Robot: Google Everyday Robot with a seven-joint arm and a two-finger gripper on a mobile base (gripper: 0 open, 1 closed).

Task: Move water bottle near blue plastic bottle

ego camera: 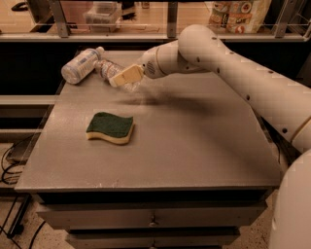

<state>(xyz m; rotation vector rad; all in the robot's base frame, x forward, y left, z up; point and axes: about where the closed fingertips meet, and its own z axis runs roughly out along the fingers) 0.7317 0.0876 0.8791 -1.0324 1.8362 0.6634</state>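
Note:
The water bottle (108,69) is small, clear and crinkled. It lies tilted at the table's back left, with its cap end close to the blue plastic bottle (79,65). That larger bottle lies on its side at the back left corner, white cap pointing right. My gripper (125,78) is open at the water bottle's body, its cream fingers (127,74) across it, just above the table top. The two bottles are almost touching.
A green and yellow sponge (111,128) lies left of centre on the grey table (194,146). A railing and a shelf with containers (102,12) run behind the table. My arm reaches in from the right. Drawers are below the front edge.

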